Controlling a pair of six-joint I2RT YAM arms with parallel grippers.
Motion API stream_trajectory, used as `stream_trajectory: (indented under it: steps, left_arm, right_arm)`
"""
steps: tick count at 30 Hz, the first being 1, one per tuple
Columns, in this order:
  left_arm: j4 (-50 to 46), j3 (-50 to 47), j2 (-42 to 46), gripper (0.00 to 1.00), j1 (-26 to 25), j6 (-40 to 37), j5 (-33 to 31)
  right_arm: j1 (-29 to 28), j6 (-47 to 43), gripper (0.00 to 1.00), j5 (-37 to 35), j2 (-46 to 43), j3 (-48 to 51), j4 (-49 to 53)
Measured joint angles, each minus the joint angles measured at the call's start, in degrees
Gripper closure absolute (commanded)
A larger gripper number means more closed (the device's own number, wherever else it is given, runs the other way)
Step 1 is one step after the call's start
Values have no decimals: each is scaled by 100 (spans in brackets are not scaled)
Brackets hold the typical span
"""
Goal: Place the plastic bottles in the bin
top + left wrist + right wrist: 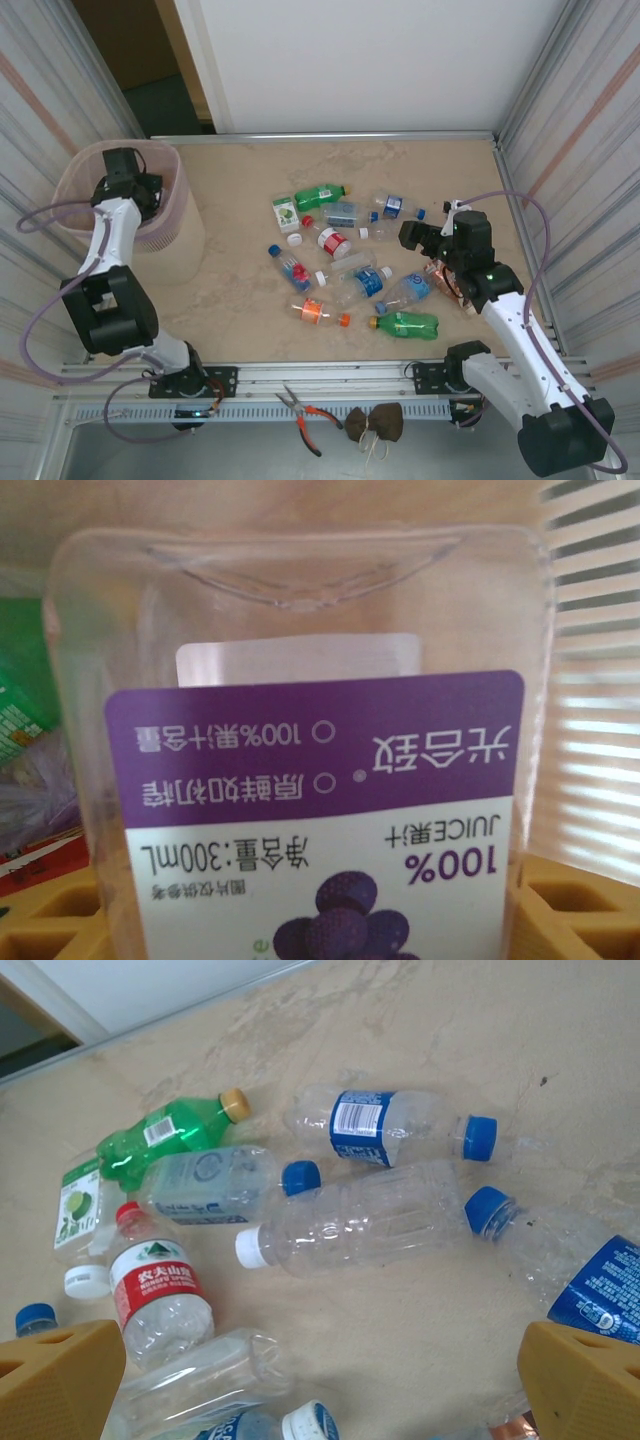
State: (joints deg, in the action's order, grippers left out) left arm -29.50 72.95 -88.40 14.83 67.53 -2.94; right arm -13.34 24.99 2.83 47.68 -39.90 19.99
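1. My left end effector is clenched on a clear, flat-sided plastic juice bottle with a purple and white label showing dark grapes. The bottle fills the gap between my yellow fingers, and its base is the end farthest from my wrist.
2. That end effector hangs over the mouth of the pale pink translucent plastic bin, which stands at the far left corner of the beige marbled worktop. I cannot tell whether the juice bottle is already below the rim.
3. My right end effector is released, its fingers spread wide with nothing between them. It hovers above the scattered bottles toward the right side of the worktop.
4. Just ahead of it a clear plastic bottle with a white cap lies on its side. The blue cap of a blue-labelled clear bottle sits just beside its base.
5. Farther out lie a clear bottle with a blue barcode label and blue cap, a pale-labelled bottle with a blue cap, a green plastic bottle with a yellow cap and a red-labelled bottle with a red cap.
6. Nearer the worktop's near edge lie a second green bottle and an orange-labelled bottle, both well apart from the bin.
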Motion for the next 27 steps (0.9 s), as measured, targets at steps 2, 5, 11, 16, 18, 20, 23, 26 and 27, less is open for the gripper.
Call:
stream_trajectory:
  steps: [2, 5, 11, 16, 18, 20, 23, 26, 27]
  left_arm:
    - [83, -66, -138, 46, -31, 79, 7]
    - [225, -149, -326, 45, -61, 181, 15]
    - [459, -299, -601, 42, -66, 354, -9]
    - [629, -437, -837, 37, -66, 472, -4]
    - [640, -442, -892, 33, -66, 479, 9]
    - [654, -442, -901, 29, -66, 474, 17]
    - [656, -444, -901, 23, -66, 474, 24]
    - [601, -444, -887, 18, -68, 476, 52]
    - [575, -444, -874, 17, -70, 479, 59]
  right_arm:
    - [0, -2, 1, 0, 0, 0, 0]
    - [11, -2, 1, 2, 0, 0, 0]
    - [57, -2, 1, 0, 0, 0, 0]
    - [63, -2, 1, 2, -2, 0, 0]
    - [63, -2, 1, 0, -9, 0, 2]
    - [63, -2, 1, 0, -11, 0, 2]
    - [63, 0, 1, 0, -11, 0, 2]
    - [63, 0, 1, 0, -11, 0, 2]
    - [63, 0, 1, 0, -11, 0, 2]
